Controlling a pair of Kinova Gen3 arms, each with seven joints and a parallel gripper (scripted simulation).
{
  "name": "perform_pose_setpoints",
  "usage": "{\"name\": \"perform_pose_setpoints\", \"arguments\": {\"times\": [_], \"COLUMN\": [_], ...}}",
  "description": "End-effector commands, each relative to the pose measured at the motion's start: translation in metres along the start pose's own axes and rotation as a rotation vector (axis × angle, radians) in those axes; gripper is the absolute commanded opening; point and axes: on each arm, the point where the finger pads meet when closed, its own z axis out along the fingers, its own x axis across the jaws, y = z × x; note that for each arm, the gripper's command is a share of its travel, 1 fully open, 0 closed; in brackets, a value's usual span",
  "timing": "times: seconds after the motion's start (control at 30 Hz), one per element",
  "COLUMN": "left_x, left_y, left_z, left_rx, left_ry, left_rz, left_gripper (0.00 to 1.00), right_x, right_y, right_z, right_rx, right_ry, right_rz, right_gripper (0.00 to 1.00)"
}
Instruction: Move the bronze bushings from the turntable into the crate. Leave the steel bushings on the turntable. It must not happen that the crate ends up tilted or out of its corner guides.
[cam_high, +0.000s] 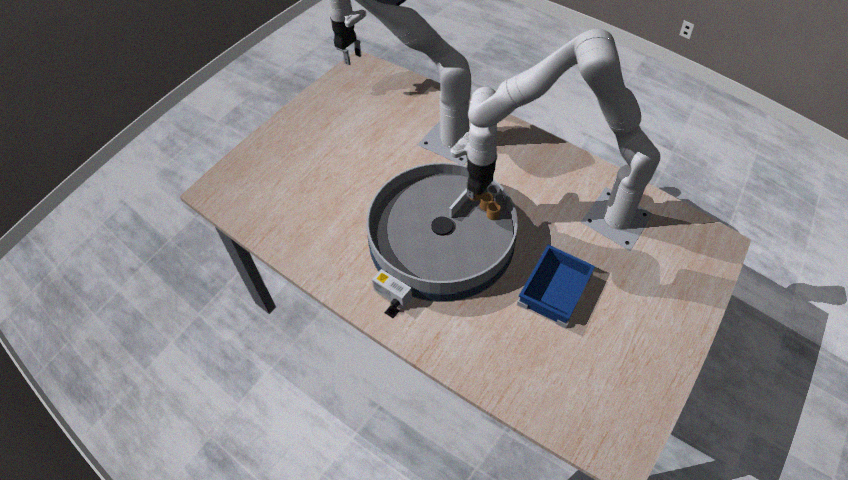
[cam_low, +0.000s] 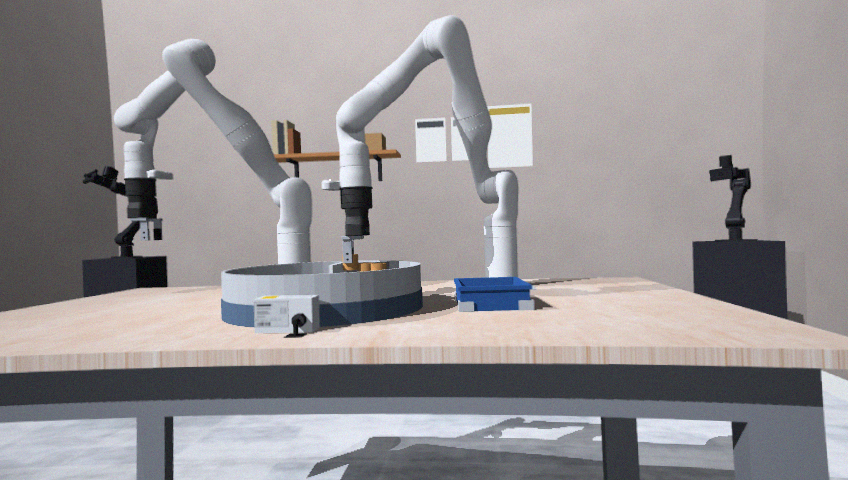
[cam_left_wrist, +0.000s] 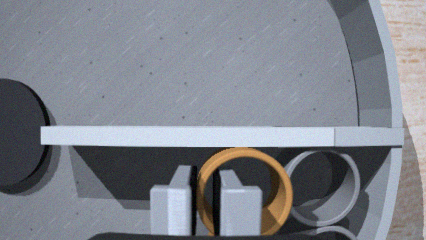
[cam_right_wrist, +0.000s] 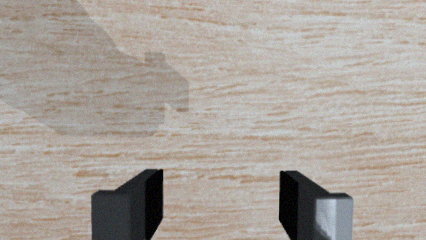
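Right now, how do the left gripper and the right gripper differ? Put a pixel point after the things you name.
The left gripper (cam_high: 470, 195) (cam_low: 349, 260) (cam_left_wrist: 204, 190) is shut on a bronze bushing (cam_high: 477, 197) (cam_low: 355, 261) (cam_left_wrist: 285, 196); the right gripper (cam_high: 352, 54) (cam_low: 151, 234) (cam_right_wrist: 221, 195) is open. The left gripper reaches inside the rim of the turntable (cam_high: 443, 287) (cam_low: 321, 285) (cam_left_wrist: 393, 75), while the right gripper hangs away from it. Both point down.

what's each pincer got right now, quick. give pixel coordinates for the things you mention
Left pincer (cam_high: 470, 195) (cam_low: 348, 261) (cam_left_wrist: 205, 200): closed on the wall of a bronze bushing (cam_high: 477, 197) (cam_low: 355, 262) (cam_left_wrist: 286, 192).
Right pincer (cam_high: 352, 56) (cam_low: 151, 237) (cam_right_wrist: 221, 202): open, holding nothing.

Top and exterior views share turntable (cam_high: 442, 287) (cam_low: 321, 291) and crate (cam_high: 557, 285) (cam_low: 493, 294)
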Motion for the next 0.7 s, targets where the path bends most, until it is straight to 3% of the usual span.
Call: {"name": "perform_pose_setpoints", "arguments": {"times": [0.0, 0.3, 0.67], "left_x": [0.0, 0.0, 0.0], "left_y": [0.0, 0.0, 0.0], "left_z": [-0.01, -0.046, -0.051], "left_rx": [0.001, 0.001, 0.001], "left_ry": [-0.001, -0.001, -0.001], "left_rz": [0.0, 0.0, 0.0], "left_gripper": [0.0, 0.0, 0.0], "right_x": [0.0, 0.0, 0.0], "right_y": [0.0, 0.0, 0.0], "right_z": [-0.001, -0.001, -0.001], "right_rx": [-0.002, -0.002, -0.002], "right_ry": [0.0, 0.0, 0.0], "right_rz": [0.0, 0.0, 0.0], "right_gripper": [1.0, 1.0, 1.0]}}
